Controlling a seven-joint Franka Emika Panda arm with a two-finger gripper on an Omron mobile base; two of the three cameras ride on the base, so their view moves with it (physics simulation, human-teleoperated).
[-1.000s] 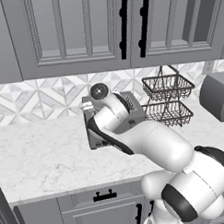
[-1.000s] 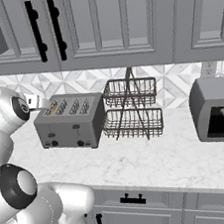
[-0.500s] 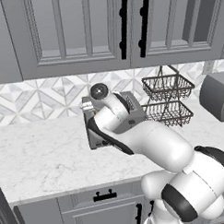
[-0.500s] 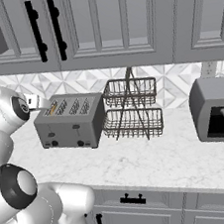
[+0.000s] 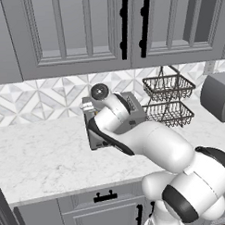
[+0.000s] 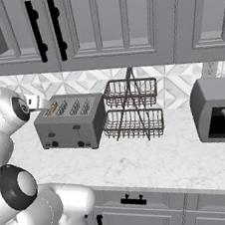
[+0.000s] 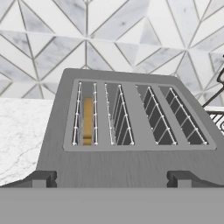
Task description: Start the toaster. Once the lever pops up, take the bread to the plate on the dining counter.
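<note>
The grey four-slot toaster (image 6: pixel 70 122) stands on the marble worktop against the tiled wall. In the hand view I look down on the toaster (image 7: pixel 131 162) from its front side. The bread (image 7: pixel 87 120), a tan slice, sits sunk in the leftmost slot; its top edge also shows as a tan sliver, the bread (image 6: pixel 53 108). My gripper (image 7: pixel 111 181) hovers just above the toaster's near top edge, open, with nothing between its fingertips (image 7: pixel 41 179). In the left base view my arm covers most of the toaster (image 5: pixel 135 111). The plate and the dining counter are out of view.
A two-tier black wire basket (image 6: pixel 133 109) stands right beside the toaster. Further right is a grey toaster oven (image 6: pixel 220 113). Grey wall cabinets (image 6: pixel 112 19) hang low over the worktop. Bare marble (image 6: pixel 156 159) lies in front of the appliances.
</note>
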